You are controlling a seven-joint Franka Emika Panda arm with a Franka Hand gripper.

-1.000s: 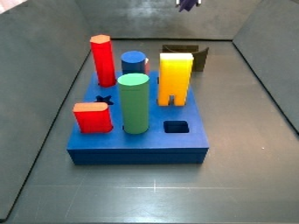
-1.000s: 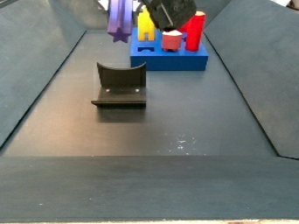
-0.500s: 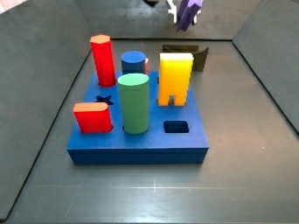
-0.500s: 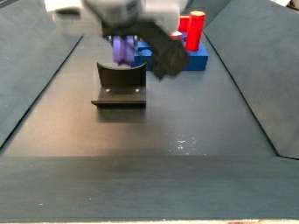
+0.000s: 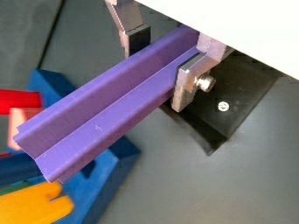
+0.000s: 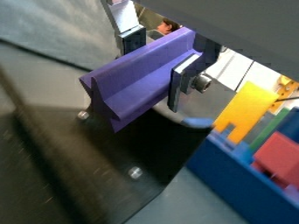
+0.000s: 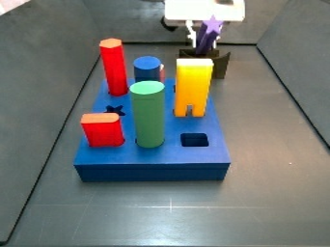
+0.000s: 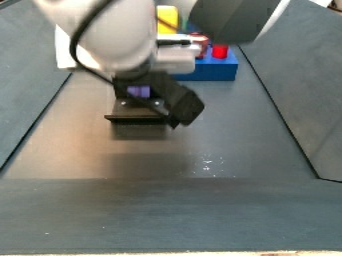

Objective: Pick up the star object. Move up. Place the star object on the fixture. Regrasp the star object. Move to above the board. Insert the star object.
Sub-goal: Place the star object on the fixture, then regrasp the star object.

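My gripper (image 5: 163, 54) is clamped on the purple star object (image 5: 100, 109), one silver finger (image 5: 191, 80) pressed to its flank and the other finger (image 5: 132, 31) on the far flank. In both wrist views the piece is a long ridged bar whose long axis runs between my fingers. I grip it partway along its length, so it sticks out on both sides of the pads.

Under my fingers lies the dark fixture (image 5: 230, 114); in a wrist view its base plate (image 6: 70, 157) shows two small screw heads. Whether the star object touches the fixture I cannot tell.

Off to one side of my hold is the blue board (image 6: 239, 182) with its pieces. In a side view the board (image 7: 152, 145) stands in front of me, carrying a red hexagonal post (image 7: 114, 64), a blue cylinder (image 7: 149, 68), a green cylinder (image 7: 149, 114), a yellow block (image 7: 194, 86) and a low red block (image 7: 102, 129); my gripper (image 7: 204, 36) sits behind the yellow block, with a little purple showing at it.

In a side view the arm (image 8: 127, 45) fills most of the frame and hides my fingers; only a sliver of purple (image 8: 138, 92) shows above the fixture (image 8: 136, 113).

I can read no writing or brand marks on anything.
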